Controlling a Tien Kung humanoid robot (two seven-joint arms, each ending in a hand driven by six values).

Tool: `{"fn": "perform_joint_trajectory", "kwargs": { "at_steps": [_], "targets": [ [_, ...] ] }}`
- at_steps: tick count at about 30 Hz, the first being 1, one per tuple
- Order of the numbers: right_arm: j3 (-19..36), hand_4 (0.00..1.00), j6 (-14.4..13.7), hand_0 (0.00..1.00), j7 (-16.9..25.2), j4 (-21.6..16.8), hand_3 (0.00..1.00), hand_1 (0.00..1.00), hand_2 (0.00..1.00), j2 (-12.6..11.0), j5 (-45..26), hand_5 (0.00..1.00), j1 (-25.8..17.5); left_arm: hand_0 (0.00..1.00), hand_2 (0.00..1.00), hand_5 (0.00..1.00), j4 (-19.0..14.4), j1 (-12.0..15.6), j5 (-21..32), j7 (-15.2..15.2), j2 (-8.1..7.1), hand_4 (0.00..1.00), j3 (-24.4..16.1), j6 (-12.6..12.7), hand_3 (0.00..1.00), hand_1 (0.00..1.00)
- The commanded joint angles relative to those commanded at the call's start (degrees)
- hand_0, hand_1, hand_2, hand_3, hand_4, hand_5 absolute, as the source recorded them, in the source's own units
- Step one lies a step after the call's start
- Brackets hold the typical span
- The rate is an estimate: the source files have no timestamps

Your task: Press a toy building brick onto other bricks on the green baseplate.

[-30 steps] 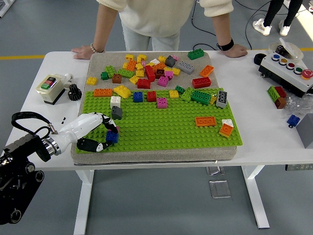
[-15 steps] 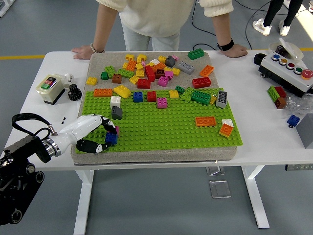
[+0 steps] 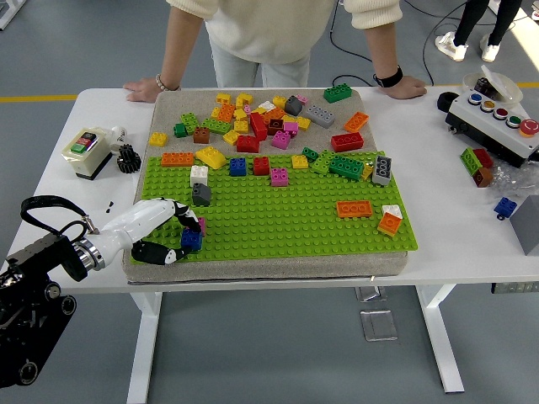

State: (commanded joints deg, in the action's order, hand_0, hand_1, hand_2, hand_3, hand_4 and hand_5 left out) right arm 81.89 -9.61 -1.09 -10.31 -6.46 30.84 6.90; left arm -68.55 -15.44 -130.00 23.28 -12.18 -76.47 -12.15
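Over the last second the left hand [image 3: 164, 231] has slid slightly toward the near left corner of the green baseplate [image 3: 286, 220], and the blue brick [image 3: 192, 240] it carries has come with it, now sitting a little lower and closer to the plate's near edge. The fingers remain clamped on that brick, thumb below and the other fingers curled over its top. A small pink brick [image 3: 201, 225] shows just beyond the blue one, touching or nearly so; whether the blue brick is seated on studs or only resting against them cannot be told from here.

The shift is small, which suggests the hand is settling the brick into position rather than travelling with it. The press itself appears not yet finished, since the grasp has not let go.

The white-and-grey stack [image 3: 200, 185] stands apart, farther up the plate's left side. The loose pile of bricks [image 3: 261, 118] lies untouched along the far edge of the grey mat [image 3: 387, 268]. A person leans on the desk [image 3: 467, 227] at its far edge, both hands flat and idle. The right arm is not in view.
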Motion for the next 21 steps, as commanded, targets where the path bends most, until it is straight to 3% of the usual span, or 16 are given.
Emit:
{"fn": "perform_joint_trajectory", "kwargs": {
  "at_steps": [21],
  "targets": [
    [-0.1, 0.915, -0.2, 0.727, 0.0, 0.0, 0.588, 0.659, 0.706, 0.1, 0.0, 0.495, 0.1, 0.835, 0.59, 0.115, -0.2, 0.1, 0.0, 0.1, 0.53, 0.813, -0.3, 0.3, 0.552, 0.659]
  ]
}}
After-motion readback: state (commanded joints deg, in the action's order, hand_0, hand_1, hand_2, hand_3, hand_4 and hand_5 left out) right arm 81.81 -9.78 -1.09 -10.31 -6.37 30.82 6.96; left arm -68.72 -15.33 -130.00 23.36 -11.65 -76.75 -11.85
